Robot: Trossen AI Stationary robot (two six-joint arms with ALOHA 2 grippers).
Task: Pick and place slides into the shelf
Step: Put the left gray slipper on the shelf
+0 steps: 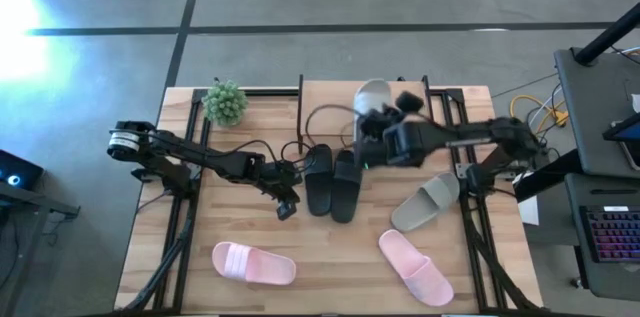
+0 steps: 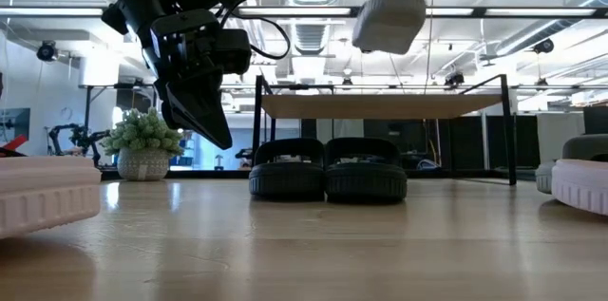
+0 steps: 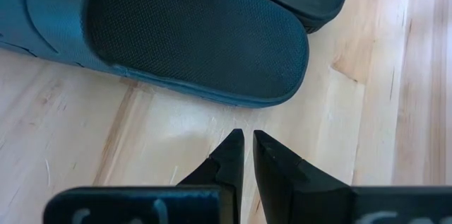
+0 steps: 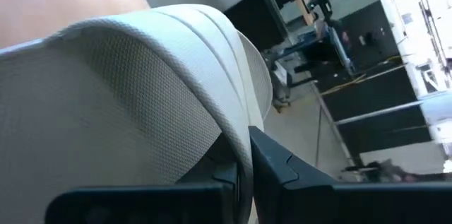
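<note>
Clamped thin on the strap edge of a pale grey slide [image 4: 134,97], right gripper [image 1: 372,129] up in the air over the shelf [image 2: 385,106]. Seen from the table-top camera, slide hanging above the wooden top board, clear of it, not touching. From above, long axis of the held slide running roughly front to back, toe toward the far edge, body over the shelf's right half. So: target straight below the jaws, a lowering and a release, judged as the step in hand. Whether meant for the top board or the space under it, cannot tell.

Just in front of the shelf: black pair [image 1: 332,183], side by side, toes toward the room, heels on the near side.

Left gripper [image 1: 286,207] pinched nearly shut on nothing, tips just above bare table, just beside the heel of the left black slide. Idle, near the shelf's front left.

Still loose on the table: second grey slide [image 1: 426,201] to the right of the shelf, lying at a slant, nearer the right arm; two pink slides [image 1: 254,263] and [image 1: 415,268] along the near edge, well apart.
</note>
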